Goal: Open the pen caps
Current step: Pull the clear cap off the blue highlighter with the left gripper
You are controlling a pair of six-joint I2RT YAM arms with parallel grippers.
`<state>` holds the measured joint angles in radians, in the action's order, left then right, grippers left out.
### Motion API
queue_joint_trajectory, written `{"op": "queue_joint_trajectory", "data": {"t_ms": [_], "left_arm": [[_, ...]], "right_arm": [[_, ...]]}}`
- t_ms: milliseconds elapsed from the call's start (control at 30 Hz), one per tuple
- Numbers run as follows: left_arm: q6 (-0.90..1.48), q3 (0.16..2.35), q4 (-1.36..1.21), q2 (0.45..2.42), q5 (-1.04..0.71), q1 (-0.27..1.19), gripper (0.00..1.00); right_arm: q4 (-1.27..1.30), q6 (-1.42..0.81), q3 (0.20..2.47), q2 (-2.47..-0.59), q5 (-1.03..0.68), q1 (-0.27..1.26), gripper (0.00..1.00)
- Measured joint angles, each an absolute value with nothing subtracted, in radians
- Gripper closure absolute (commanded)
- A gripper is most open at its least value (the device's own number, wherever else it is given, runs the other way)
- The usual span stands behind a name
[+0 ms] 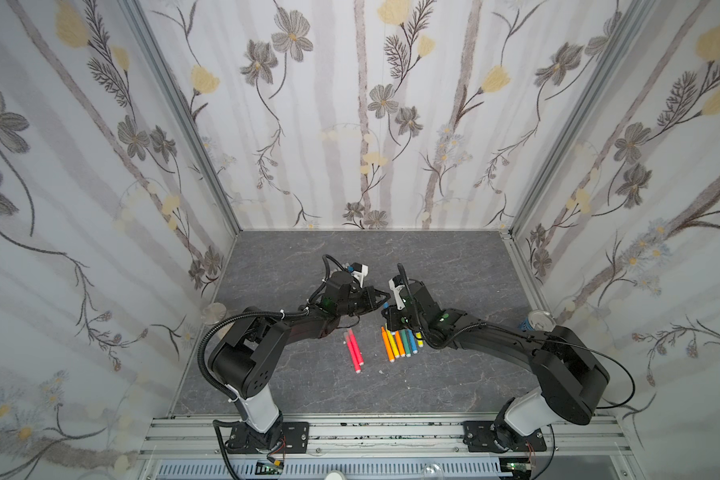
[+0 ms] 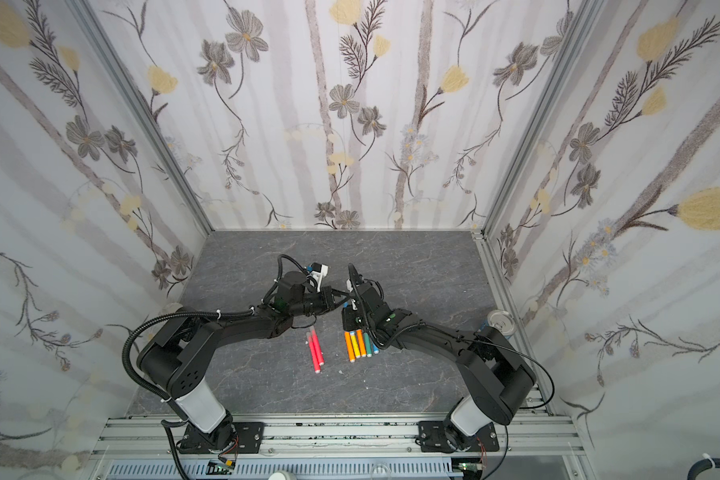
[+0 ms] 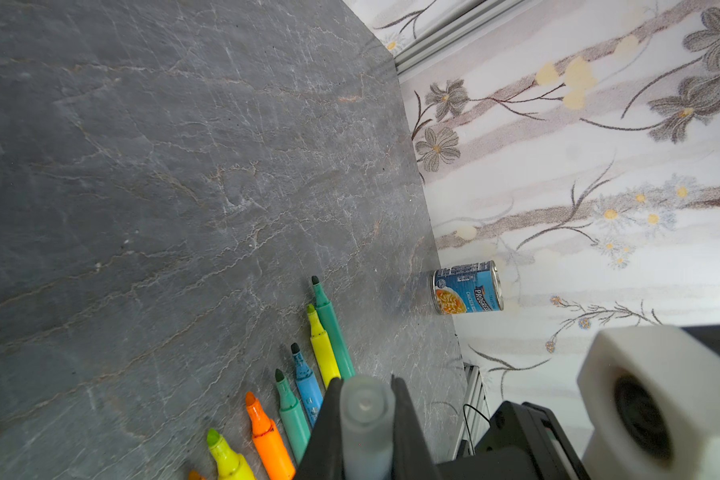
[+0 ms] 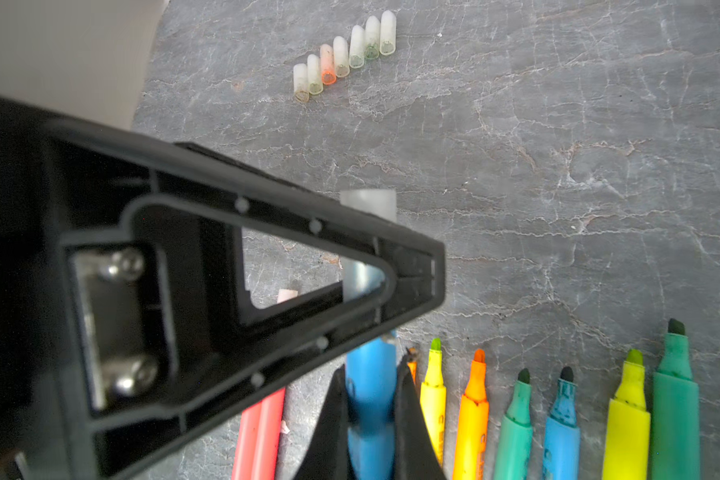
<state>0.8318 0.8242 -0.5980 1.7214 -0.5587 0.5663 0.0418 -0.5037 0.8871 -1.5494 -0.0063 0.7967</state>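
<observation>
My left gripper (image 3: 366,380) is shut on a translucent grey pen cap (image 3: 366,411). My right gripper (image 4: 371,365) is shut on the barrel of a blue pen (image 4: 371,415). The two grippers meet tip to tip above the table, left gripper (image 1: 385,297) against right gripper (image 1: 386,312). In the right wrist view the left finger (image 4: 408,266) crosses the pen and hides where the cap joins it; the cap's end (image 4: 367,203) sticks out beyond. Several loose pen caps (image 4: 344,54) lie in a row farther off. Uncapped pens (image 1: 400,343) lie side by side, with two pink pens (image 1: 355,351) beside them.
A blue soup can (image 1: 537,322) stands by the right wall, also seen in the left wrist view as the can (image 3: 466,289). A clear round object (image 1: 213,311) sits against the left wall. The grey stone tabletop (image 1: 433,257) ends at patterned walls on three sides.
</observation>
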Motion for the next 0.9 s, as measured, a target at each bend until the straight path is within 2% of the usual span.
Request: {"op": "queue_joint_trajectory", "data": {"t_ms": [100, 467, 900], "left_arm": [[0.830, 0.825, -0.591, 1.721, -0.564, 0.563, 0.90], [0.830, 0.832, -0.572, 1.721, -0.573, 0.562, 0.77], [0.815, 0.839, -0.571, 1.736, -0.582, 0.552, 0.78]], "right_arm": [[0.050, -0.504, 0.878, -1.545, -0.014, 0.796, 1.00], [0.058, -0.503, 0.875, -1.544, -0.031, 0.797, 1.00], [0.057, -0.503, 0.877, -1.545, -0.046, 0.797, 1.00]]}}
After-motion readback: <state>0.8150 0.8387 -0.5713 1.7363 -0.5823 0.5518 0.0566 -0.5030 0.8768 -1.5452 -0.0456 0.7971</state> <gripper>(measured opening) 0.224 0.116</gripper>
